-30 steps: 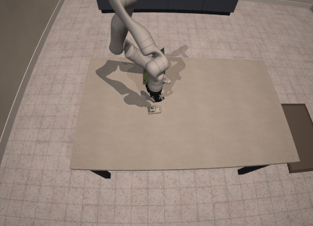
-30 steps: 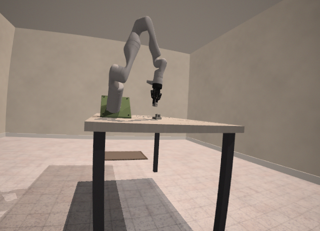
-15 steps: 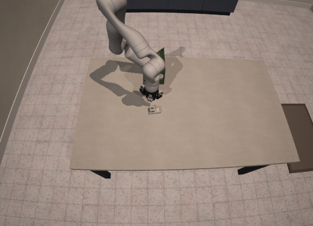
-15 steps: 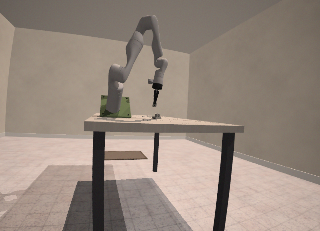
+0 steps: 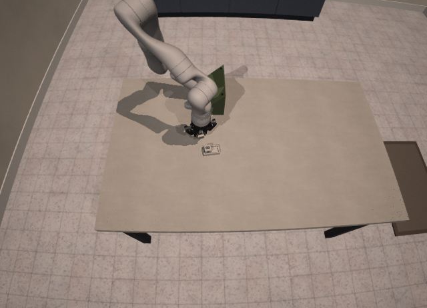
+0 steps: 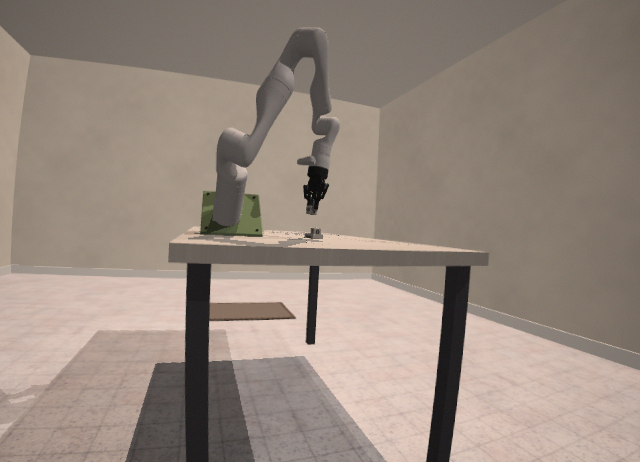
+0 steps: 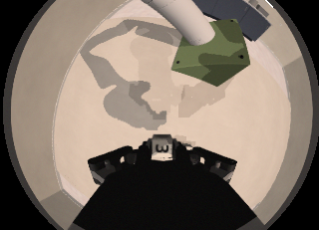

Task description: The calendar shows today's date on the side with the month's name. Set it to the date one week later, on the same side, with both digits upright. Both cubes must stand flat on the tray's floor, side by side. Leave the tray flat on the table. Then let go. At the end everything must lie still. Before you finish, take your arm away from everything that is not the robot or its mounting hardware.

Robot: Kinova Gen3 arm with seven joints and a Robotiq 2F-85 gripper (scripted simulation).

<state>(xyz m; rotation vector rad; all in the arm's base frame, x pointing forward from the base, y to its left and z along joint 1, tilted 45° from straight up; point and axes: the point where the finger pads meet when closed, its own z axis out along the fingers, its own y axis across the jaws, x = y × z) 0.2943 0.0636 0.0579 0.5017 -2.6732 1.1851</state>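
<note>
My gripper [image 5: 201,133] [image 6: 311,206] is shut on a pale cube [image 5: 200,135] [image 6: 311,210] [image 7: 161,148]. It holds the cube above the table, a little behind and to the left of the tray in the top view. One cube face in the wrist view shows a dark 3-like digit, bulges downward, toward the gripper's body. The small tray [image 5: 211,155] rests on the table. A second pale cube [image 5: 207,148] [image 6: 316,232] stands in the tray's left part in the top view; its dark digits are too small to read surely. The tray's right part holds no cube. The month's name is not readable.
The table [image 5: 293,153] [image 6: 330,257] bears the tray. The green mounting plate [image 5: 219,105] [image 6: 251,214] [image 7: 219,51] stands tilted by the arm's base at the table's back edge. A brown mat [image 5: 410,187] [image 6: 250,311] lies on the floor.
</note>
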